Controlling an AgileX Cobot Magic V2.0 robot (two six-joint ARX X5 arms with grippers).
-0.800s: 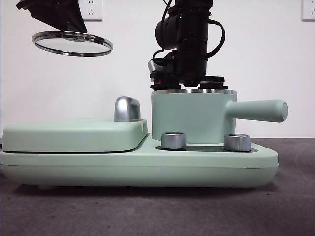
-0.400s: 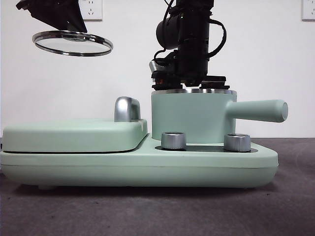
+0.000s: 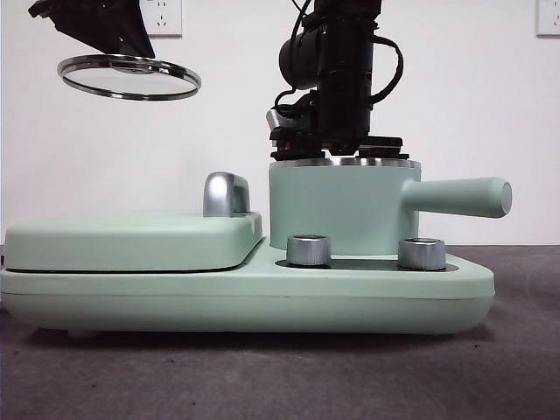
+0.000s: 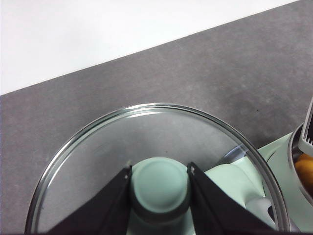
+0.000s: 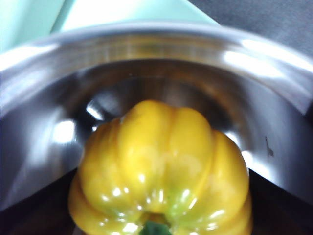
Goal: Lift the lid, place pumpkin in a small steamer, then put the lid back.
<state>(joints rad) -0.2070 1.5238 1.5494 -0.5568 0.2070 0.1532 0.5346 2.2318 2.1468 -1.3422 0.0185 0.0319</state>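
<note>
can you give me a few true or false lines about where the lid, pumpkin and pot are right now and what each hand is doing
1. The left hand holds the lid by its knob, up in the air away from the pot. True.
2. The lid sits on the pot. False: the pot is uncovered, and the lid hangs high above the flat cover.
3. The pumpkin is inside the pot's steel bowl. True.
4. The right hand waits far off to one side. False: it is down at the pot's rim, right over the pumpkin.
5. The pot lies tipped on its side. False: it stands upright on the base, handle sticking out sideways.
</note>
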